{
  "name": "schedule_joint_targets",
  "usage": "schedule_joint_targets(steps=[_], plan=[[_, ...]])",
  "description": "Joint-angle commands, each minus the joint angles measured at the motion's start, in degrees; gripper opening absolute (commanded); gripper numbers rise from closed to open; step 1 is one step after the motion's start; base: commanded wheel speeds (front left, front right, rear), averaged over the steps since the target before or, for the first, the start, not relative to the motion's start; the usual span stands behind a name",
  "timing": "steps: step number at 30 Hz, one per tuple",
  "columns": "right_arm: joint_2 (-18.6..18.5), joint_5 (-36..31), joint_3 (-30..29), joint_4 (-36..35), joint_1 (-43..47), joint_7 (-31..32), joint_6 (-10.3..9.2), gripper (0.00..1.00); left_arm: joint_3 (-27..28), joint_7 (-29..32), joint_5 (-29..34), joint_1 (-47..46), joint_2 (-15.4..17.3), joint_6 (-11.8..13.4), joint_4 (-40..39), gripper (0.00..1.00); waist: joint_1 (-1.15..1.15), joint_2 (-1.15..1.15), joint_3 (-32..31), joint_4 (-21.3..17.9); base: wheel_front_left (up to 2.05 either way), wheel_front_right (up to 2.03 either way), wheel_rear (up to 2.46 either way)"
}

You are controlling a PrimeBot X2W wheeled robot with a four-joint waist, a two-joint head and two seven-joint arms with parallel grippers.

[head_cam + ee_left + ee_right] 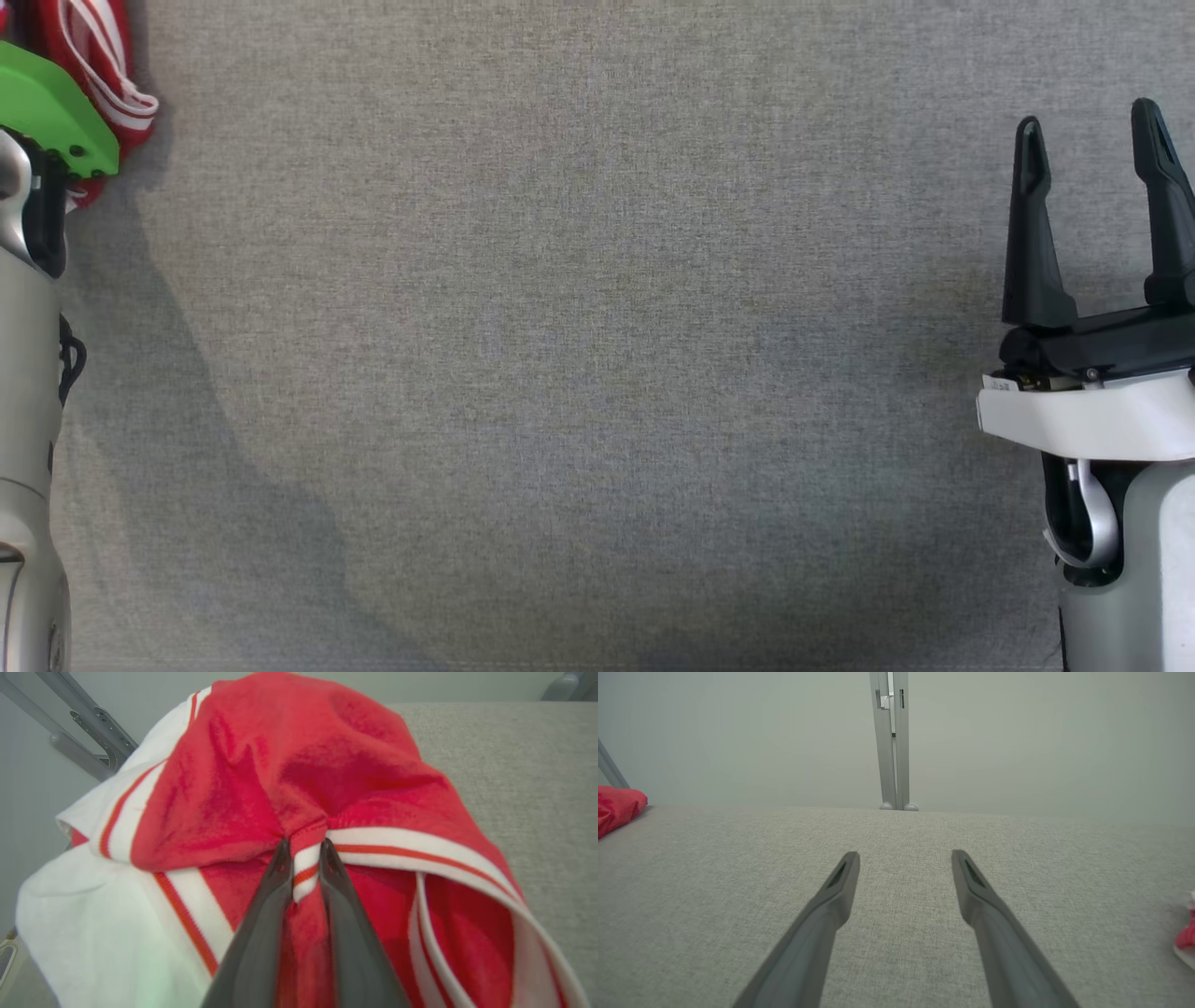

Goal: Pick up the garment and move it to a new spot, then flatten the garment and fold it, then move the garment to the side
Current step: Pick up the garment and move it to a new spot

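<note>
The garment (289, 779) is red with white bands and thin red stripes. It is bunched up in the left wrist view, and my left gripper (304, 851) is shut on a fold of its striped hem. In the head view the garment (98, 65) peeks out at the top left corner, behind my left arm's green wrist plate (51, 112). A red edge of the garment (616, 807) also shows at the far left of the right wrist view. My right gripper (1092, 140) stands open at the right edge of the head view, fingers apart over bare grey cloth, holding nothing (905, 856).
The grey fabric table top (579, 355) spreads across the head view. A metal post (891, 742) stands behind the table's far edge, and slanted metal bars (79, 728) stand behind the garment. A small red and white thing (1186, 933) lies at the table's right edge.
</note>
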Motion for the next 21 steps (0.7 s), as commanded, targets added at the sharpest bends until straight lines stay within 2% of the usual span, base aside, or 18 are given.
schedule_joint_targets(steps=[1, 11, 17, 21], plan=[[-0.1, 0.64, 0.03, 0.56, -0.73, -0.67, -0.09, 1.0, -0.87, -0.36, 0.5, -0.26, 0.0, -0.46, 0.43, 0.0, -0.01, 0.0, -1.37, 0.09, 0.0, 0.0, 0.0], [-0.1, 3.71, 0.83, 7.47, 0.54, -4.18, -0.09, 1.0, -8.26, -2.21, 2.16, -2.08, 2.19, -0.31, -3.92, 0.0, -0.01, 0.0, -11.49, -1.2, 0.0, 0.0, 0.0], [-0.08, 5.9, 0.7, 12.2, 2.59, -6.21, -0.09, 1.0, -16.63, -0.39, 0.83, -1.42, 2.64, -0.31, -10.46, 0.0, -0.01, 0.0, -19.42, -3.46, 0.0, 0.0, 0.0], [-0.1, 7.5, 0.37, 14.37, 4.15, -7.25, -0.09, 1.0, -23.39, 2.14, -2.27, 0.02, 3.2, -0.31, -17.16, 0.0, -0.01, 0.0, -23.76, -5.77, 0.0, 0.0, 0.0]])
